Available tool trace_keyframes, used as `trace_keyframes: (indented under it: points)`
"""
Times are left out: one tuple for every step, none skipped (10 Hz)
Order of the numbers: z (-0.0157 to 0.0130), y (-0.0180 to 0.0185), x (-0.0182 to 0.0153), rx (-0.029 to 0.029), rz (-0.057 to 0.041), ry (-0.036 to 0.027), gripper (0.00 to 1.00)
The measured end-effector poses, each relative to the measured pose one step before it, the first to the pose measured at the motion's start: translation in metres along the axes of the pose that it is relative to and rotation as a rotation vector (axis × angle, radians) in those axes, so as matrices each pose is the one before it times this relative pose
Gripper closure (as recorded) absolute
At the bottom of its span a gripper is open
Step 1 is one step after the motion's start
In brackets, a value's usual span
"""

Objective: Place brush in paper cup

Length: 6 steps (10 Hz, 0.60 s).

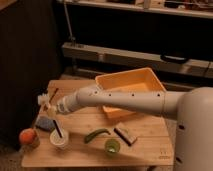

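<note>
Nearest, along the lower part of the frame, the wooden tabletop (pixel 145 150) carries an orange fruit (pixel 28 136) at lower left, then the paper cup (pixel 60 139), a green pepper-like thing (pixel 96 135), a small green cup (pixel 112 146) and a short pale block with a dark edge. The brush (pixel 55 122) stands slanted, its dark handle end down in the paper cup and its whitish head up by the claw (pixel 50 106), left of centre. The claw is closed on the brush near the head. The brush looks light and stiff, with soft bristles; the thin handle could swivel in a pinch, so a hold on the handle just below the head seems best. The paper cup looks light and easily tipped. Farther back sits a yellow bin (pixel 150 80), then dark shelving.
</note>
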Motion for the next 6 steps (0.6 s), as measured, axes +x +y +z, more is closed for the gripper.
trace_keyframes:
  points:
    - [0.00255, -0.00142, 0.00052, -0.00740, -0.00069, 0.00606, 1.00]
    - [0.00211, -0.00196, 0.00128, -0.00695, -0.00044, 0.00562, 1.00]
    - [0.00122, -0.00099, 0.00099, -0.00473, -0.00011, 0.00282, 1.00]
    - [0.00153, -0.00092, 0.00157, -0.00535, -0.00025, 0.00369, 1.00]
    - [0.00122, -0.00107, 0.00199, -0.00598, -0.00127, 0.00350, 1.00]
    - [0.00075, -0.00101, 0.00214, -0.00593, -0.00146, 0.00285, 1.00]
